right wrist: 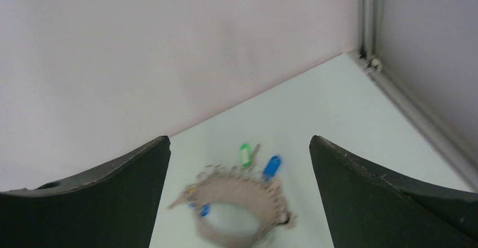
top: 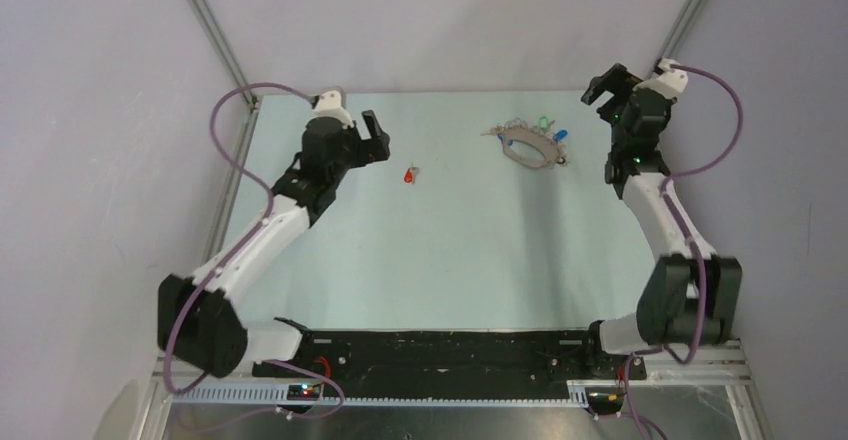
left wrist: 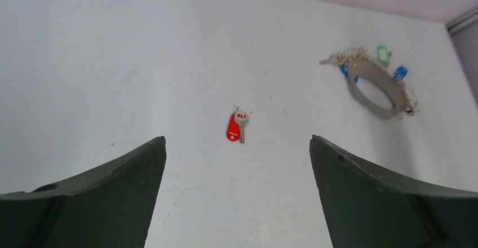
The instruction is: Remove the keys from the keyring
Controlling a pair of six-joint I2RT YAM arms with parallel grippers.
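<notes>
Left wrist, red-tagged key (left wrist: 242,125) apart from keyring (left wrist: 379,73), tag (left wrist: 231,129) unreadable, left gripper (top: 377,138) wide, right gripper (right wrist: 239,140) wide

The left arm (top: 255,245) and right arm (top: 662,210) have white links between chunky black joints. A purple cable (top: 228,110) loops out from behind each wrist, and a small green light (top: 619,117) glows behind the right one. The fingers (right wrist: 389,197) are dark, matte, curved wedges narrowing toward the tips.
</notes>
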